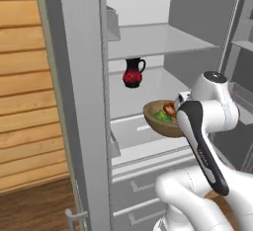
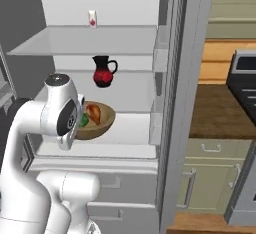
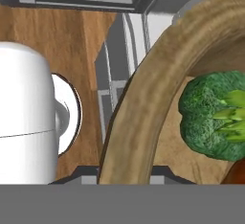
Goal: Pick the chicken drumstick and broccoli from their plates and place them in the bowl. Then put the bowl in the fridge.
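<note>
The round, deep, light tan wooden bowl [image 1: 160, 121] hung in front of the open tall grey-silver fridge [image 1: 84, 101], at about the height of the pale middle shelf [image 2: 125, 128] and apparently over its front part, though whether it touched the shelf could not be told. Inside it lay both foods: the small bright green lumpy broccoli floret [image 3: 217, 115] and, just beside it, the small reddish-brown roasted chicken drumstick [image 2: 93, 112]. So the loading of the bowl was done, and the fridge door already stood open.

The white arm's two-finger gripper [image 3: 127, 177] was at the bowl's thick rim on the near side. In the hand view the rim ran straight down to where the fingertips would be, so the jaws were set narrow and, by the look of it, clamped on that rim; the tips themselves were hidden.

On the middle shelf, behind the bowl, stood a small red and black jug with a handle [image 1: 133, 72], well apart from it, and higher up a small white carton [image 2: 92, 19].

What was left, judging by this, was the last stretch: carry the bowl further in, set it flat on the shelf, let go of the rim and draw the arm out without tipping the food
</note>
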